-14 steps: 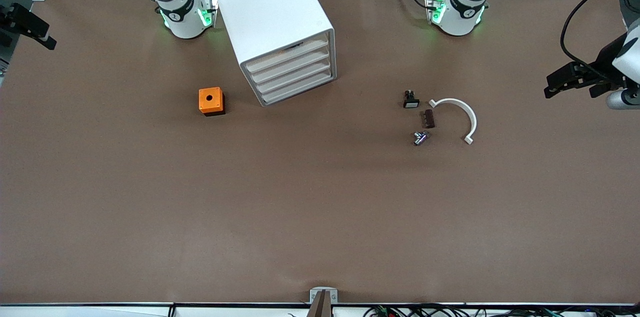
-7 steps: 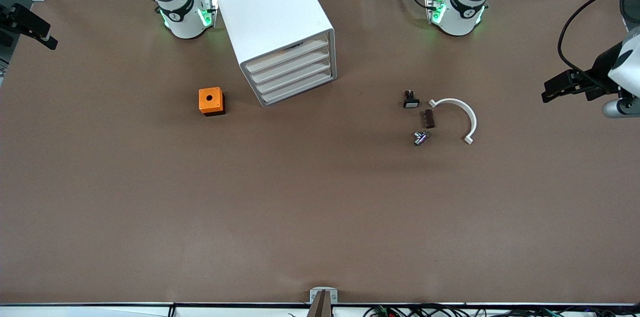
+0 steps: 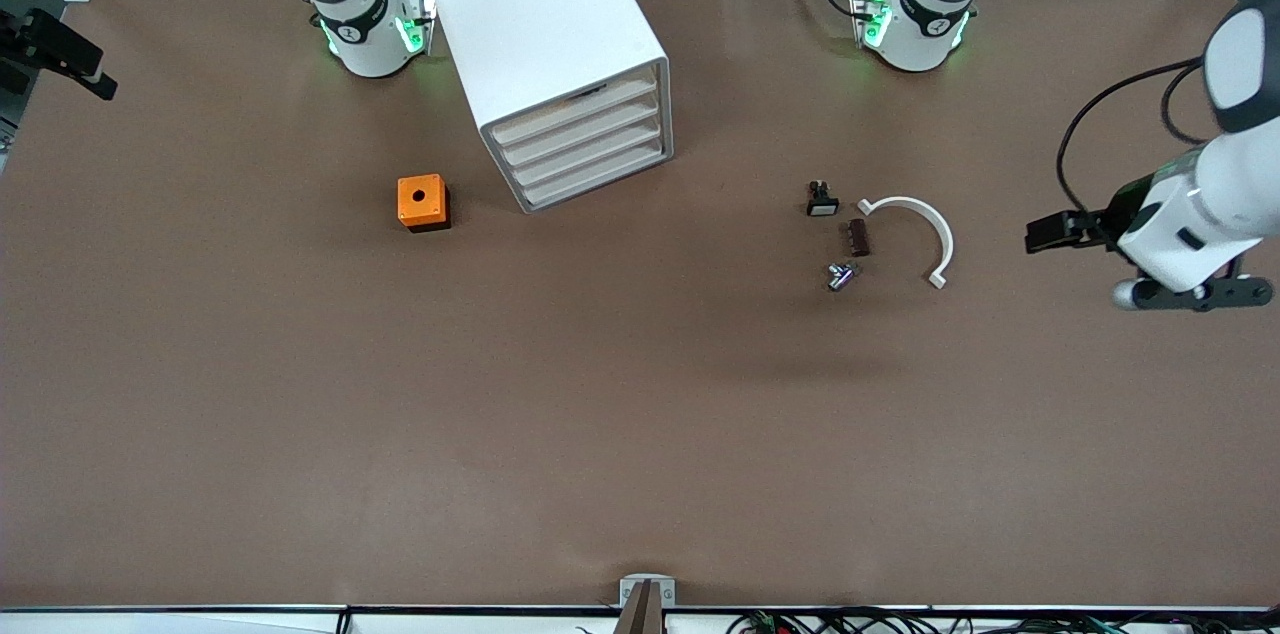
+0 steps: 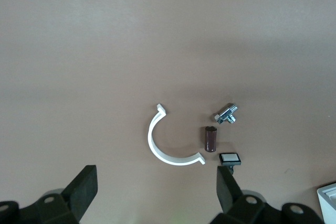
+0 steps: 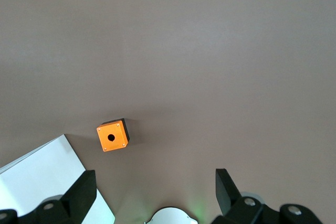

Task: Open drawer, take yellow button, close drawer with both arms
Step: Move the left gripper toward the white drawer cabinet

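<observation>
The white cabinet (image 3: 545, 34) stands near the right arm's base, its front turned toward the front camera. Its uppermost drawer (image 3: 578, 106) sits pushed in, flush with the three below. The button is in view. My left gripper (image 3: 1045, 234) hovers open over the table toward the left arm's end, beside a group of small parts; in the left wrist view it (image 4: 156, 184) holds nothing. My right gripper (image 3: 65, 59) waits open and empty, high at the right arm's end of the table. In the right wrist view it (image 5: 155, 190) looks down on the orange cube (image 5: 113, 136).
The orange cube with a hole (image 3: 422, 202) lies beside the cabinet. Toward the left arm's end lie a black button with a white cap (image 3: 822, 202), a brown cylinder (image 3: 858, 237), a metal fitting (image 3: 840, 276) and a white curved clip (image 3: 925, 224).
The left arm has swung in from the table's edge toward the small parts, and its gripper has stayed open. The right arm has barely moved.
</observation>
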Robot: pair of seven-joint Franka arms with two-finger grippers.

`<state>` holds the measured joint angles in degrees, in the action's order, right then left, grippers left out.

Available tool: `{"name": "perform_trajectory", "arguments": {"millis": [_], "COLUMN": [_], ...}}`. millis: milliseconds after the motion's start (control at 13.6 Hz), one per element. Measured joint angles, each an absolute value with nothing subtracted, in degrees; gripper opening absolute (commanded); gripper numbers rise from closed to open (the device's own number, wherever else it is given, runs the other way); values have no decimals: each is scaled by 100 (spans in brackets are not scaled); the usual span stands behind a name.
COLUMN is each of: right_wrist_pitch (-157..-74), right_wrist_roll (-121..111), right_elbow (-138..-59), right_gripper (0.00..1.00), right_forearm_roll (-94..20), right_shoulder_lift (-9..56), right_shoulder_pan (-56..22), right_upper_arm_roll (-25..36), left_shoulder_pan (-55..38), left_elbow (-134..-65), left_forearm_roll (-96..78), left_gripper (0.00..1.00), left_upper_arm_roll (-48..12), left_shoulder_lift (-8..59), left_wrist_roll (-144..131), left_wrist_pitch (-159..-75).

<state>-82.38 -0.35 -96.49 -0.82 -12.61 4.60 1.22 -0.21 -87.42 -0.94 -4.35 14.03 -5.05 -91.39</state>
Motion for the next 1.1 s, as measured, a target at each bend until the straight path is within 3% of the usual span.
{"name": "perform_trajectory", "arguments": {"millis": [588, 1102], "right_wrist_pitch": [-8240, -8240], "right_wrist_roll": [-35, -35], "right_elbow": [-9656, -9658], "right_gripper": [100, 100], "right_forearm_roll": [-82, -82], "right_shoulder_lift": [-1262, -1262], "right_shoulder_pan": [460, 460], "right_upper_arm_roll": [122, 122], "left_shoulder_pan": [-448, -1025], "left_elbow": [-8707, -8403], "left_forearm_roll": [-872, -2525], "left_gripper": [100, 100], "left_upper_arm_roll": [-454, -468], "left_shoulder_lift": [2546, 3097], "left_wrist_roll": [-1924, -4439], "left_wrist_pitch": [-9899, -9983]}}
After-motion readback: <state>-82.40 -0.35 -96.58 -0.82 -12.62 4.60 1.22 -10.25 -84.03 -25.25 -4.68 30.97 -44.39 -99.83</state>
